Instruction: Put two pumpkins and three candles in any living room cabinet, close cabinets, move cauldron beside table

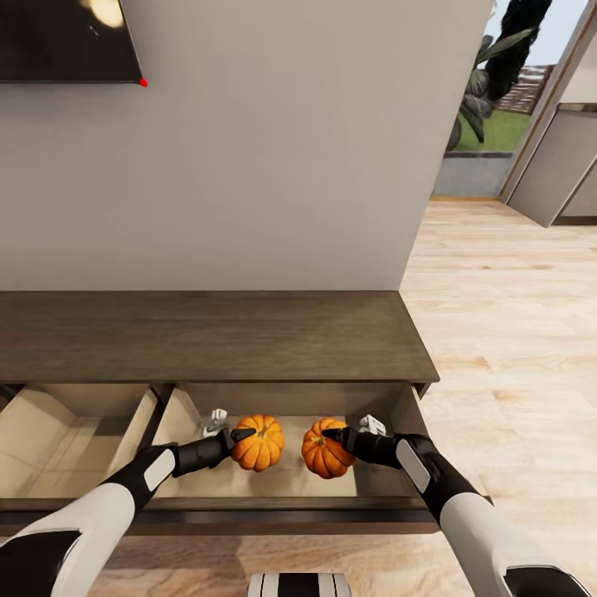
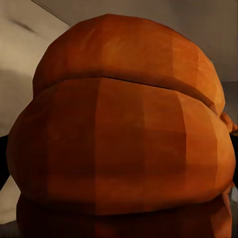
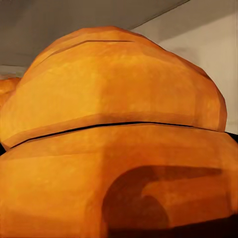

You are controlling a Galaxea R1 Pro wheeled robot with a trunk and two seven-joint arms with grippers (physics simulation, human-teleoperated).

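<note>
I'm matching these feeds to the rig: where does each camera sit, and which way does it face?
Head view: on the head, looking forward and down at the open cabinet drawer; both arms show, left tool and right tool each on a pumpkin.
Left wrist view: near the left tool, facing the left pumpkin close up.
Right wrist view: near the right tool, facing the right pumpkin.
Shared: each pumpkin also shows in the head view.

Place: a living room in a home.
Floor: light wood floor (image 1: pixel 506 332) runs off past the right gripper (image 1: pixel 338 434).
Cabinet: a long low dark-brown cabinet (image 1: pixel 207 336) stands against a plain grey wall (image 1: pixel 274 149), with pale open drawers.
TV: a dark flat screen (image 1: pixel 66 37) hangs on the wall, high above the left gripper (image 1: pixel 239 434).
Door: glass doors (image 1: pixel 531 91) show grass and a plant outside.
</note>
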